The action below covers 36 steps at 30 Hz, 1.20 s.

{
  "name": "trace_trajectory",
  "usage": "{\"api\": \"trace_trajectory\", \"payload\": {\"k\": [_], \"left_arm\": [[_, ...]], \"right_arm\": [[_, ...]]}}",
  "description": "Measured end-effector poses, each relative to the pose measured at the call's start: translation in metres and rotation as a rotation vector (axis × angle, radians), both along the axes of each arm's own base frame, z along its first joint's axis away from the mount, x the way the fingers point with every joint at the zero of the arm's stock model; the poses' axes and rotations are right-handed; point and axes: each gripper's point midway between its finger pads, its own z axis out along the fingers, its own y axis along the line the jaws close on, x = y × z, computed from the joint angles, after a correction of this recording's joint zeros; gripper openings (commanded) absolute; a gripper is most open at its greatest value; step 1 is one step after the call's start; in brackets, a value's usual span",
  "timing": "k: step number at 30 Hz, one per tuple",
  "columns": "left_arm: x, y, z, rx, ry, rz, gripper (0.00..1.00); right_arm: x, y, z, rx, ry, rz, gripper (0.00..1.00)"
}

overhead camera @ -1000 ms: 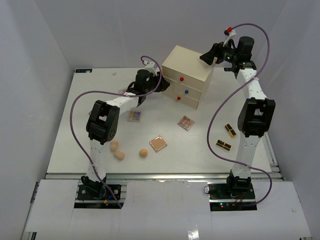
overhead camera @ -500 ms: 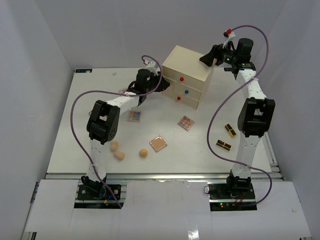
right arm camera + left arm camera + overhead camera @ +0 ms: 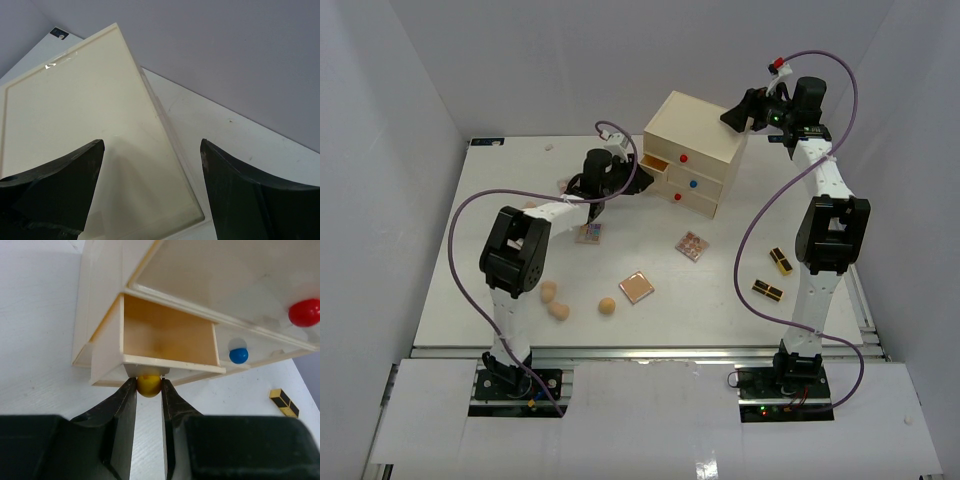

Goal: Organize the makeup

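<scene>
One hard tug from the left gripper [image 3: 149, 386] pinching the yellow knob [image 3: 148, 382] could drag the chest [image 3: 692, 132], unbraced by the open right gripper [image 3: 151, 145].

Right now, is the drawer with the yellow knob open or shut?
Partly open: the drawer juts from the chest, bare inside showing, left end effector pinching its yellow knob.

A robot lab test cell. A white table [image 3: 698, 300] fills the middle of the frame, boxed in by plain white walls [image 3: 390, 90] at left, top and right. The left arm [image 3: 515, 255] and right arm [image 3: 830, 235] stand on an aluminium rail [image 3: 650, 352] along the bottom, trailing loose purple cables [image 3: 740, 262].
</scene>
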Motion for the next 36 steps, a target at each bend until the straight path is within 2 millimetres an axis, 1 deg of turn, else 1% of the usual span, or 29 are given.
{"api": "trace_trajectory", "payload": {"k": [2, 11, 14, 18, 19, 21, 25, 26, 27, 28, 30, 33, 35, 36], "left_arm": [[-0.009, 0.004, 0.0, 0.002, 0.007, -0.003, 0.16], [-0.059, 0.027, -0.002, 0.011, 0.05, -0.013, 0.17], [-0.067, 0.031, 0.002, 0.008, 0.053, -0.013, 0.18], [-0.068, 0.031, 0.004, 0.003, 0.054, -0.011, 0.22], [-0.068, 0.031, 0.004, 0.001, 0.057, -0.011, 0.27], [-0.07, 0.031, 0.003, -0.002, 0.063, -0.011, 0.43], [-0.077, 0.031, 0.002, -0.007, 0.074, -0.026, 0.66], [-0.079, 0.03, 0.004, -0.009, 0.076, -0.032, 0.7], [-0.08, 0.029, 0.005, -0.011, 0.076, -0.037, 0.72], [-0.081, 0.029, 0.008, -0.012, 0.071, -0.041, 0.73], [-0.084, 0.028, 0.013, -0.013, 0.063, -0.05, 0.75], [-0.087, 0.028, 0.021, -0.019, 0.052, -0.061, 0.77], [-0.088, 0.028, 0.027, -0.023, 0.043, -0.065, 0.79], [-0.089, 0.028, 0.03, -0.023, 0.039, -0.066, 0.79]], "right_arm": [[0.001, -0.001, -0.001, -0.003, 0.001, -0.01, 0.84], [0.002, -0.004, -0.004, -0.01, 0.02, -0.029, 0.84], [0.002, -0.004, -0.004, -0.011, 0.02, -0.029, 0.84], [0.002, -0.004, -0.005, -0.015, 0.022, -0.03, 0.85], [0.002, -0.005, -0.006, -0.016, 0.022, -0.031, 0.86], [0.002, -0.005, -0.007, -0.02, 0.023, -0.031, 0.87], [0.001, -0.005, -0.008, -0.032, 0.023, -0.028, 0.9], [0.0, -0.006, -0.007, -0.036, 0.019, -0.029, 0.9], [-0.001, -0.006, -0.004, -0.041, 0.013, -0.03, 0.9], [-0.003, -0.007, -0.001, -0.046, 0.007, -0.033, 0.91], [-0.01, -0.008, 0.015, -0.058, -0.021, -0.042, 0.91], [-0.023, -0.011, 0.054, -0.07, -0.096, -0.061, 0.91], [-0.036, -0.012, 0.09, -0.078, -0.17, -0.072, 0.91], [-0.04, -0.012, 0.101, -0.082, -0.198, -0.074, 0.91]]}}
